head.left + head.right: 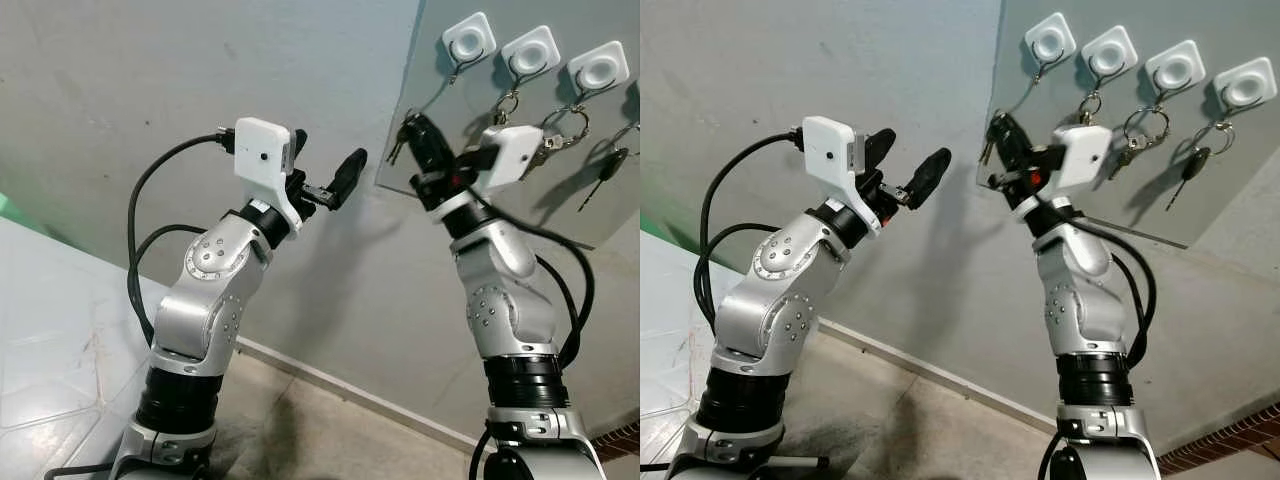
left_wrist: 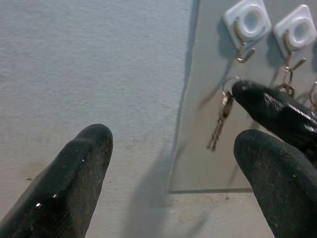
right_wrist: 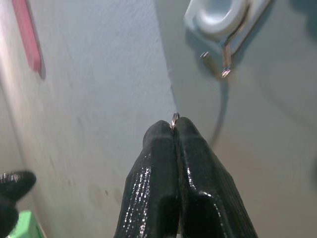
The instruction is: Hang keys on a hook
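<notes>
Grey plaster wall (image 1: 150,90) carries a smooth grey panel (image 1: 1230,190), and both silver arms of the humanoid are raised towards it. Along the top of the panel sits a row of four white adhesive hooks. The leftmost hook (image 1: 1050,42) is bare, its wire prong (image 3: 225,62) hanging free. The three hooks to its right, the nearest being the second hook (image 1: 1109,52), already hold key rings, and a dark-headed key (image 1: 1193,166) dangles from the far one.

Right tool (image 1: 425,145) is up against the panel's left part, below the bare hook, its two black fingers (image 3: 163,173) clenched flat together. A thin metal ring (image 3: 175,119) peeps out at their tips, and a small bunch of keys (image 2: 220,119) hangs beneath them, close to the panel face and short of the prong. Left tool (image 1: 325,170) hovers apart from the wall at about the same height, its fingers spread wide and grasping nothing.

By the look of it, the job stands near its last step: the keys are lifted and brought to the spare hook, but the ring is not yet over the prong. What appears to remain is a short rise and a slight push towards the panel to thread the ring, then a release. The ring shows little beyond the fingertips, so the threading could miss.
</notes>
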Controlling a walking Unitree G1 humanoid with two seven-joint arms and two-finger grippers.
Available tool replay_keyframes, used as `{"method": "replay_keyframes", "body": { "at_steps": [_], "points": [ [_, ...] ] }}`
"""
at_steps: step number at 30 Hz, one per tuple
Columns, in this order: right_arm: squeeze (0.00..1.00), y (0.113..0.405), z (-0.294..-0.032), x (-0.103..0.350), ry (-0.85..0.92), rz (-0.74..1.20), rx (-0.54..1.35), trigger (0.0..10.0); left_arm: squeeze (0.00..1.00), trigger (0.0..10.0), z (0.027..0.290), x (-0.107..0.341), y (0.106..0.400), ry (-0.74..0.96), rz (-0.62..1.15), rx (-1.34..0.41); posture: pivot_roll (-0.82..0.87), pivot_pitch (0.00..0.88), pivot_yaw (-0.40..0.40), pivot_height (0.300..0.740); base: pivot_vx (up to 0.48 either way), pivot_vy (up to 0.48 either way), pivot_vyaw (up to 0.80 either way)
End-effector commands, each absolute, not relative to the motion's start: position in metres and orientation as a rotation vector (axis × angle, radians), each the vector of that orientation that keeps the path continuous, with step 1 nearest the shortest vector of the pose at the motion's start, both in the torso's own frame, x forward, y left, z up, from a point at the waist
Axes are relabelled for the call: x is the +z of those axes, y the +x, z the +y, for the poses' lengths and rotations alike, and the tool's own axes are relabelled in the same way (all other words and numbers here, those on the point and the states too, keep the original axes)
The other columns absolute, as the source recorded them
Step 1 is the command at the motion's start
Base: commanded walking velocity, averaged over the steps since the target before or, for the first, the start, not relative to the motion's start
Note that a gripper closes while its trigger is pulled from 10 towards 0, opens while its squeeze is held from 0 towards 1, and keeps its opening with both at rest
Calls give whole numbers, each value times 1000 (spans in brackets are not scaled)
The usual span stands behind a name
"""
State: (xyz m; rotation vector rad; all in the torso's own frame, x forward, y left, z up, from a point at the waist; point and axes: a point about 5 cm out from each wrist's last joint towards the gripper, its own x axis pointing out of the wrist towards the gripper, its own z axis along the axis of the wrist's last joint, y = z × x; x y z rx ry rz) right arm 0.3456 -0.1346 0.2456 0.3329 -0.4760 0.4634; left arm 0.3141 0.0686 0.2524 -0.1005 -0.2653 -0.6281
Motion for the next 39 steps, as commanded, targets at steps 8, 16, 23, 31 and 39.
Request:
{"method": "replay_keyframes", "body": {
  "at_steps": [8,16,23,31,39],
  "points": [
    [0,348,-131,270,432,-544,490,10000,0,10000,52,271,307,-73,-312,-729,15,53,-8,740,0,0,0],
    [0,348,-127,283,512,-584,512,10000,0,10000,50,273,306,-73,-310,-746,18,55,-4,740,0,0,0],
    [0,342,-125,282,608,-581,569,10000,0,10000,51,273,306,-77,-306,-743,18,63,-3,740,0,0,0],
    [0,340,-129,284,726,-579,563,10000,0,10000,51,274,307,-83,-302,-741,18,67,-3,740,0,0,0],
    [0,342,-134,279,837,-551,530,10000,0,10000,52,274,306,-92,-300,-740,19,73,-1,740,0,0,0]
  ]
}}
